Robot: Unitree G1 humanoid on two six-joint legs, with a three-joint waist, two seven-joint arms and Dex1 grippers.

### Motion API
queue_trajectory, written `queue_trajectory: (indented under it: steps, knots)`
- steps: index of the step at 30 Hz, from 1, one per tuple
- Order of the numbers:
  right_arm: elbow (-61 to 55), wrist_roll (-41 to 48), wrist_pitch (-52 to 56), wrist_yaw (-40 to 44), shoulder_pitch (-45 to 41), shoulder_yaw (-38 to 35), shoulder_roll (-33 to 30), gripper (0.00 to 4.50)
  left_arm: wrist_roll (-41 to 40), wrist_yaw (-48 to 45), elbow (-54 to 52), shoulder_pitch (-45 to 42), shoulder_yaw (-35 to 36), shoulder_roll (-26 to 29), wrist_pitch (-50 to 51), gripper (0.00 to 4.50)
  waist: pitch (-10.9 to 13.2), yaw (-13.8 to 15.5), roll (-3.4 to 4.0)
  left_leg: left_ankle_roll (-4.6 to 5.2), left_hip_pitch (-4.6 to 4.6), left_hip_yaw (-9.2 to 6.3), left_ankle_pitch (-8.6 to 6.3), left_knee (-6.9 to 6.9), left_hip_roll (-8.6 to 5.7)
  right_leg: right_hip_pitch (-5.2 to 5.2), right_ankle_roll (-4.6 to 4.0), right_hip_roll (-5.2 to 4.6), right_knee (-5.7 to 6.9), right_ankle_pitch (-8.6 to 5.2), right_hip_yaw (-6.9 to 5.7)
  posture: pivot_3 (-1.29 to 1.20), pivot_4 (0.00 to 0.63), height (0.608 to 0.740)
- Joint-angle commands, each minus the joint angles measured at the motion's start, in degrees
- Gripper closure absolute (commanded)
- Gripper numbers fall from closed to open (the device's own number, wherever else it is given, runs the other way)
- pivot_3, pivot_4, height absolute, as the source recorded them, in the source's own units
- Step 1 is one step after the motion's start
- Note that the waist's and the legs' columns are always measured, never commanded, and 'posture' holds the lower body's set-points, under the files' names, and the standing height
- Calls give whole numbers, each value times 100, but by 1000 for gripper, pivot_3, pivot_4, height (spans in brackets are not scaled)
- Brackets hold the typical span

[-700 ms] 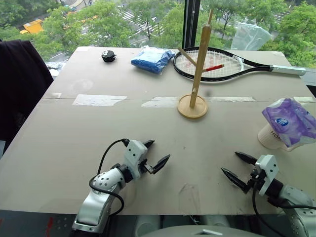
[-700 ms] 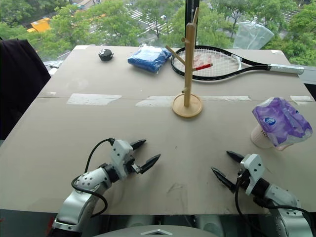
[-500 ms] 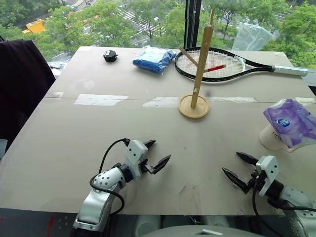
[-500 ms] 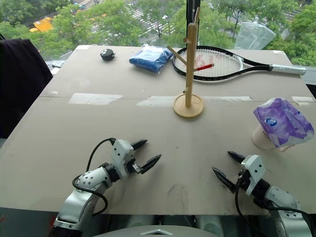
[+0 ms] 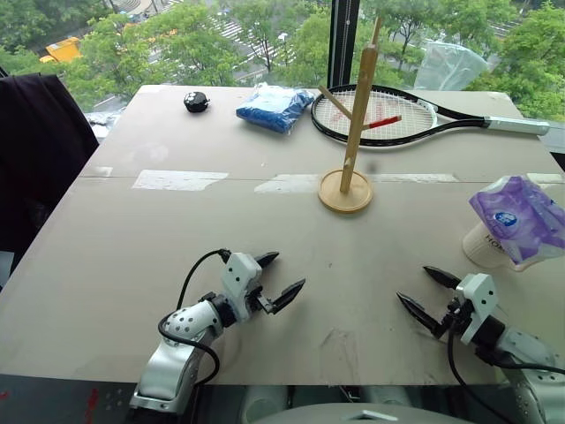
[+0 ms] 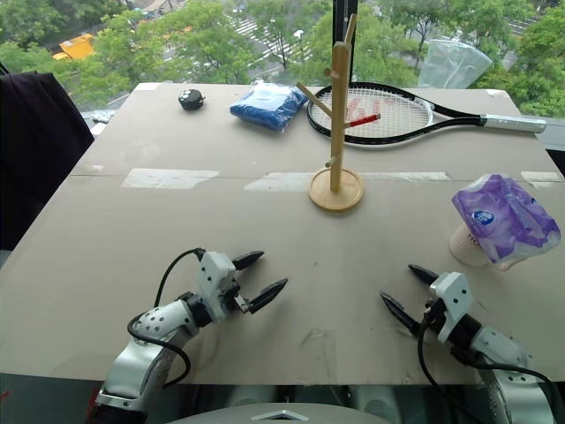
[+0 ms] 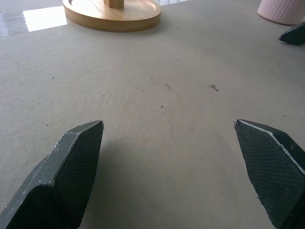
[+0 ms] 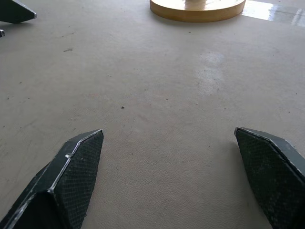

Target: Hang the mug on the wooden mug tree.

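Two head views look forward and down over the table from its near edge, offset slightly sideways. Each wrist view sits low, close to the tabletop, facing the mug tree, whose base fills part of their upper edge.

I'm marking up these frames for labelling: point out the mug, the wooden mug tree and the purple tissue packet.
mug [image 5: 481, 246], left eye view, ribbed white side wall.
wooden mug tree [image 5: 357, 106], left eye view, upright pole.
purple tissue packet [image 5: 521, 218], left eye view, top face of its wrapper.
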Motion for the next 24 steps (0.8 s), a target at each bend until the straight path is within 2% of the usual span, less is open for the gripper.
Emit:
queue_trajectory:
  steps: [1, 6, 8, 11, 14, 18, 24]
  knots:
    - [-509, -51, -129, 14, -80, 31, -62, 41, -64, -240, -6, 0, -182, 100, 151, 0, 1, 0, 1, 0, 0, 0, 0, 0, -1, 0, 0, 0, 0, 0, 0, 0, 150, 731]
    - [-1808, -91, 381, -551, -484, -180, -177, 41, -678, -866, -556, -548, -204, 341, 526, 0, 27, -1, 4, 0, -9, -3, 0, 11, -2, -3, 2, 3, 4, 1, -2, 0, 150, 731]
    - [-2252, 6, 986, -921, -692, -557, -356, 41, -968, -1020, -740, -942, -239, 369, 819, 0, 38, 26, 3, 0, -18, -10, 0, 22, -1, -4, 2, 6, 8, 2, -8, 0, 150, 731]
    - [-2730, 259, 2151, -1297, -1106, -1369, -945, 41, -1451, -1110, -1040, -1760, -260, 362, 1448, 0, 40, 44, -1, 0, -64, -13, 2, 49, -17, -24, 0, 2, 19, 3, -22, 0, 150, 731]
    - [-2850, 383, 2708, -1267, -1381, -1851, -1471, 41, -1631, -1000, -1106, -2354, -263, 317, 1827, 0, 38, 10, -10, 1, -81, -16, 3, 61, -38, -36, -16, -2, 34, 18, -5, 0, 150, 731]
    - [-2668, 174, 3359, -1219, -1473, -2445, -2200, 41, -1681, -956, -1182, -2956, -338, 252, 2064, 0, 43, -2, -14, 2, -83, -74, 2, 51, -72, -39, 7, 5, 37, 10, 8, 0, 150, 731]
    - [-2392, 235, 4324, -1339, -1290, -2723, -2278, 41, -1736, -924, -1372, -3019, -360, 279, 2205, 0, 47, 1, -21, 3, -86, -120, 2, 45, -87, -38, 32, 9, 35, 14, 7, 0, 150, 731]
